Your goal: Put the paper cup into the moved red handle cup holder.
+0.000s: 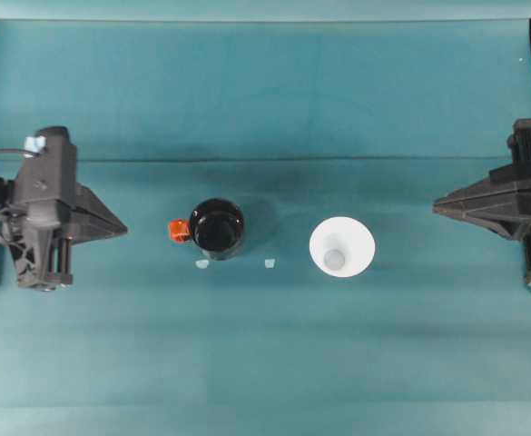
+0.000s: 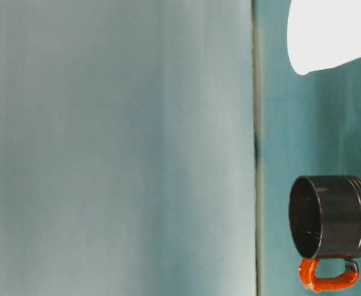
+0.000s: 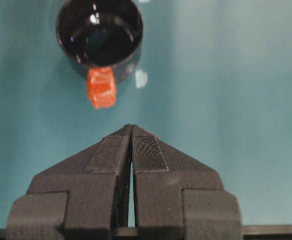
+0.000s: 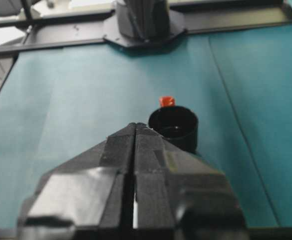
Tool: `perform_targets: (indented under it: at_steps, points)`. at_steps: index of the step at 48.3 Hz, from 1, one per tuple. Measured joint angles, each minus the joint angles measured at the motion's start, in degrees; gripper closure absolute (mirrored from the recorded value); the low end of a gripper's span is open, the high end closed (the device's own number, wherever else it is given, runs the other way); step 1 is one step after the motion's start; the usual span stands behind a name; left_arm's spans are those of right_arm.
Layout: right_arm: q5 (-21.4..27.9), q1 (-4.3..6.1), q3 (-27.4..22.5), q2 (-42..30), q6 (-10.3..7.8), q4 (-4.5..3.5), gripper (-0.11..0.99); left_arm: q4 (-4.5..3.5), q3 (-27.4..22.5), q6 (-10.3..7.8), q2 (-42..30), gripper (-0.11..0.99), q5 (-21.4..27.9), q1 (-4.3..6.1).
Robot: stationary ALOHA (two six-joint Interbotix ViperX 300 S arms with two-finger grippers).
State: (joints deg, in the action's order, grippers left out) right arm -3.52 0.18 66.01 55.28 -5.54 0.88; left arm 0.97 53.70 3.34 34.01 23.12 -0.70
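Fingers pressed together, the left gripper (image 3: 132, 131) faces the red handle cup holder (image 1: 217, 226); the right gripper (image 1: 439, 206), likewise closed, faces the paper cup (image 1: 341, 246).

No writing, label, brand mark or number can be read in any view. The glossy black round cup holder with the red-orange handle (image 1: 217, 226), the plain white paper cup (image 1: 341, 246) and the teal cloth-covered worktop (image 1: 265, 345) all show bare surfaces.
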Motion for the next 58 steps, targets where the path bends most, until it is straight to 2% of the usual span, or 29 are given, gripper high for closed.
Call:
perform_targets:
  at_steps: [12,18,22,31,35,38,42,46,50,53,58]
  points:
    - [0.09,0.00,0.00,0.09,0.00,0.00,0.99,0.00,-1.14,0.09,-1.58,0.85,3.87,-1.32]
    - [1.05,0.00,0.00,0.00,0.00,0.00,0.99,0.00,-1.32,0.09,-1.85,0.83,4.13,-1.41]
    - [1.76,0.00,0.00,0.00,0.00,-0.09,0.99,0.09,-1.32,0.26,-1.93,0.68,4.31,-1.67]
    - [2.11,0.00,0.00,0.00,0.00,0.00,0.99,0.00,-1.41,0.44,-1.85,0.12,4.13,-1.58]
    - [2.11,0.00,0.00,0.00,0.00,-0.09,0.99,0.09,-1.41,0.44,-2.11,-0.06,4.31,-1.58]
    - [2.11,0.00,0.00,0.00,0.00,0.00,0.99,0.09,-1.58,0.44,-2.55,-0.07,4.31,-1.67]
    - [2.20,0.00,0.00,0.00,0.00,0.00,0.99,0.00,-1.67,0.26,-3.78,-0.08,4.22,-2.29]
    - [2.20,0.00,0.00,0.00,0.00,0.00,0.99,0.09,-2.02,0.35,-6.06,-0.09,3.96,-3.52]
    - [2.20,0.00,0.00,0.00,0.00,0.00,0.99,0.09,-2.29,-0.18,-9.14,-0.09,3.16,-4.83]
    - [2.11,0.00,0.00,0.00,-0.09,0.00,0.99,0.09,-2.72,-0.70,-11.87,-0.09,1.93,-5.45]
    - [2.20,0.00,0.00,0.09,0.00,-0.09,0.99,0.09,-4.13,-1.58,-16.26,-0.09,-0.26,-5.54]
